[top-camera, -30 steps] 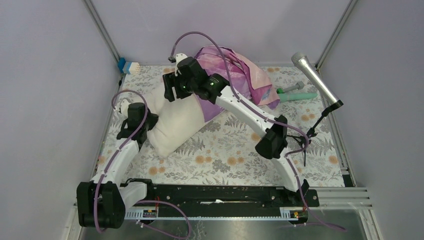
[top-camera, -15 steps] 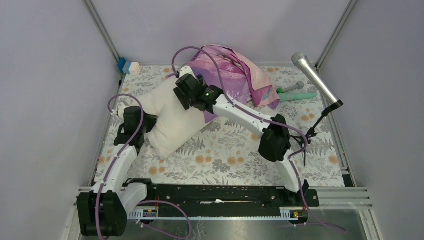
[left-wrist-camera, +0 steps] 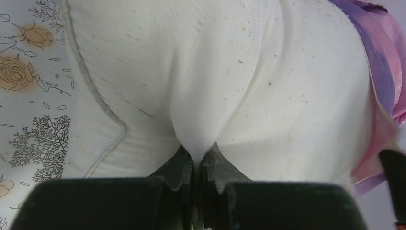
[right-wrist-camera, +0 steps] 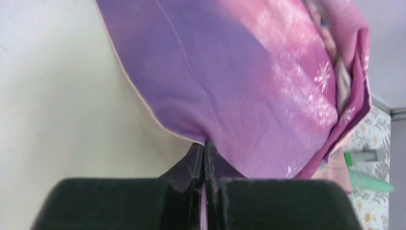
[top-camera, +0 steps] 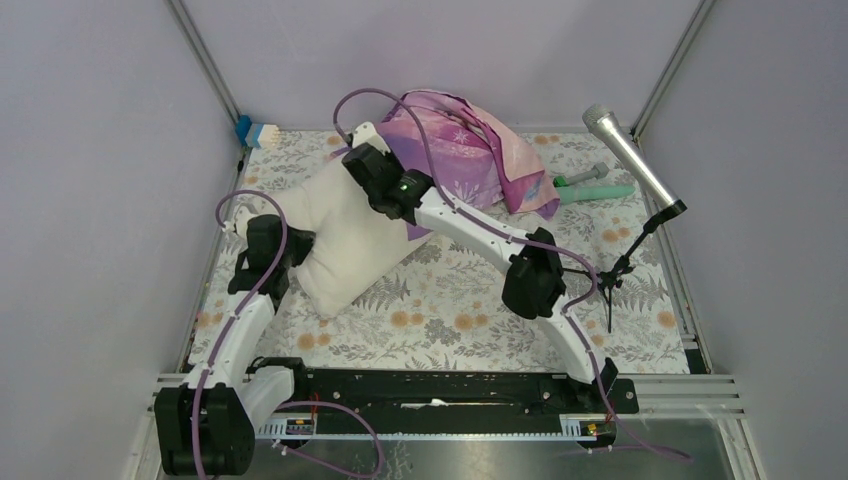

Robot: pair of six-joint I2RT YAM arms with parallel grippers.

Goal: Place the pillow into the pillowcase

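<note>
The cream pillow (top-camera: pixel 345 235) lies slanted on the left half of the floral cloth, its far end against the pink pillowcase (top-camera: pixel 470 155). My left gripper (top-camera: pixel 288 245) sits at the pillow's near-left side. In the left wrist view it (left-wrist-camera: pixel 197 152) is shut on a pinched fold of the pillow (left-wrist-camera: pixel 215 72), with the pillowcase (left-wrist-camera: pixel 383 62) showing at the right. My right gripper (top-camera: pixel 360 168) is over the pillow's far end. In the right wrist view it (right-wrist-camera: pixel 205 144) is shut on the hem of the pillowcase's purple lining (right-wrist-camera: pixel 249 86), and the pillow (right-wrist-camera: pixel 62 96) lies just left of it.
A microphone (top-camera: pixel 630 155) on a small tripod stands at the right. A green tool (top-camera: pixel 597 193) and a grey one (top-camera: pixel 588 174) lie beside the pillowcase at the back right. A blue and white brush (top-camera: pixel 257 132) sits in the back left corner. Walls enclose the floral cloth (top-camera: pixel 450 300).
My right gripper, open a second ago, has swung back over the pillow's far end and shut on the pillowcase hem. My left gripper has kept its grip on the pillow.
</note>
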